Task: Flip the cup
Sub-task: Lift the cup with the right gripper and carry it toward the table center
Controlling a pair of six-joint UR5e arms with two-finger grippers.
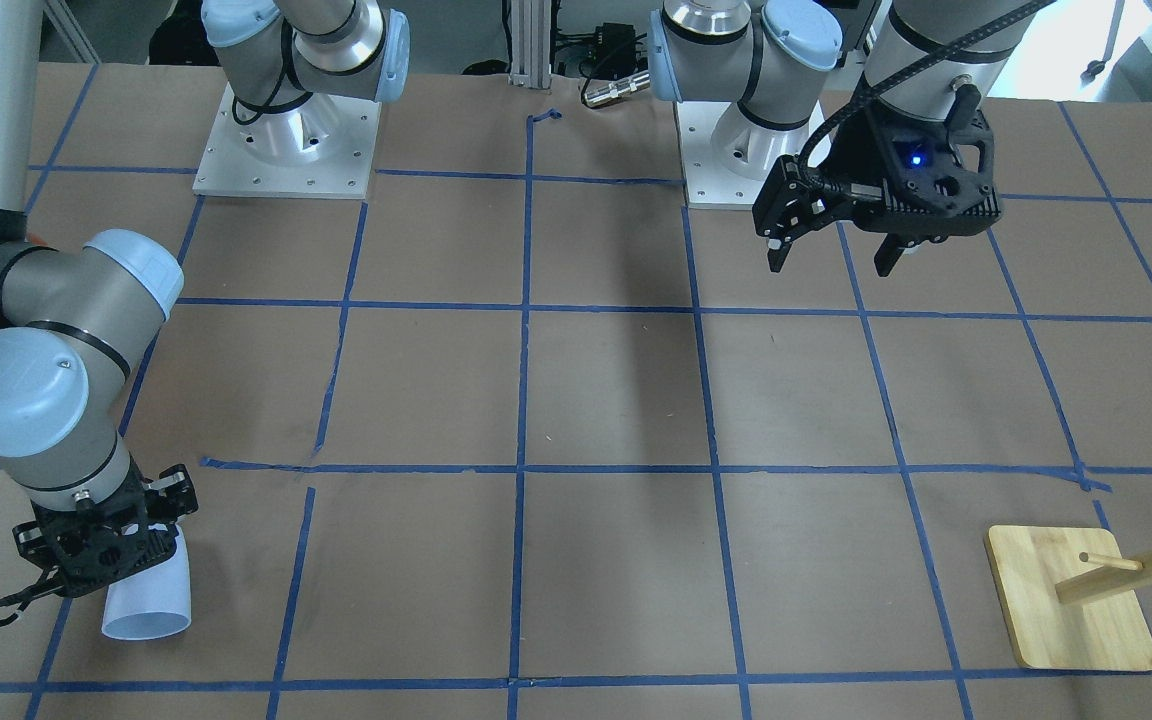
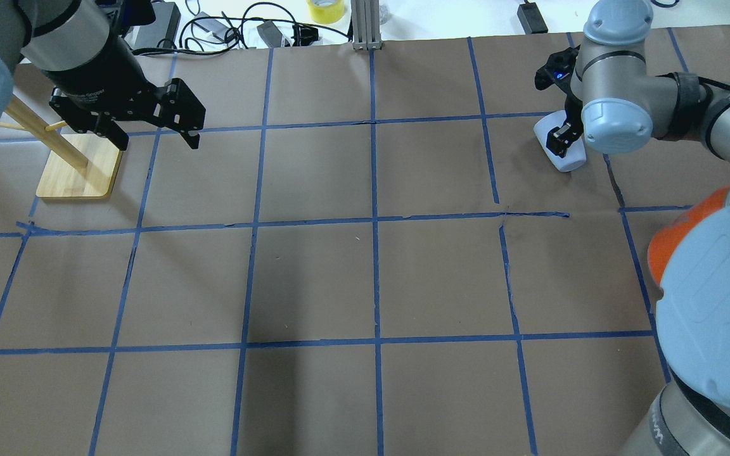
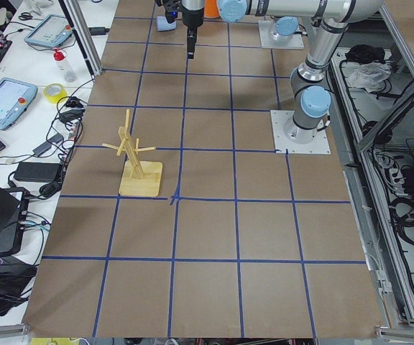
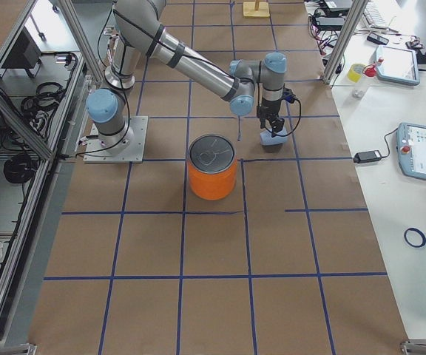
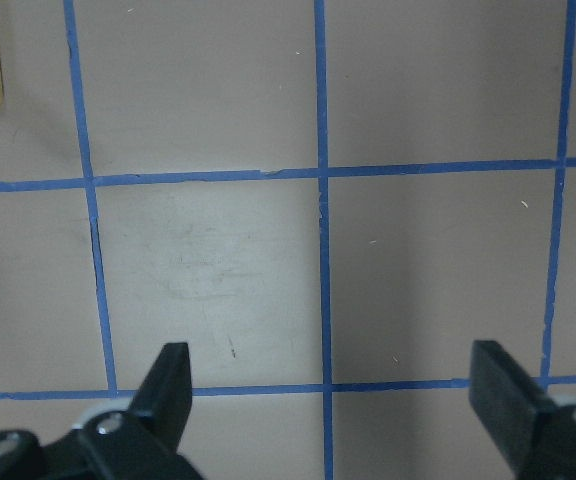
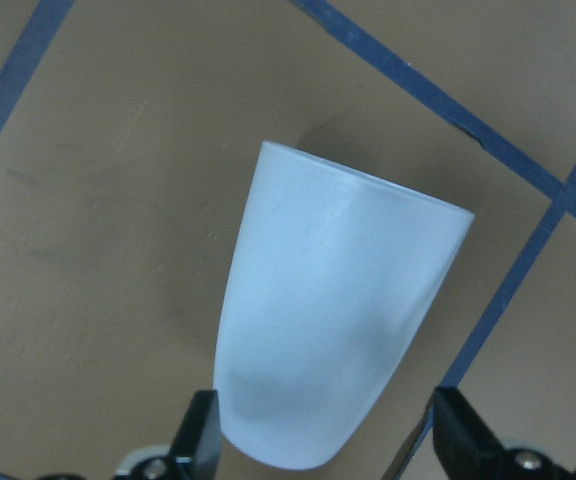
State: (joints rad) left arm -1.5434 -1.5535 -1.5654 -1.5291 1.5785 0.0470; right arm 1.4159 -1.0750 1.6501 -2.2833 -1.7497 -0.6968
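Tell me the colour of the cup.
Plain pale blue-white, no pattern; the cup shows best in the right wrist-mounted view.

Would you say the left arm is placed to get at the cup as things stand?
Probably not without a long move. The left gripper hangs open by the wooden stand, across the table from the cup. Nothing lies on the paper between, but the right gripper is already straddling the cup.

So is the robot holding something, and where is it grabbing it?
The right pincer sits around the cup near its rounded base, fingers either side. Whether it really squeezes the cup cannot be told. The left pincer is open and empty.
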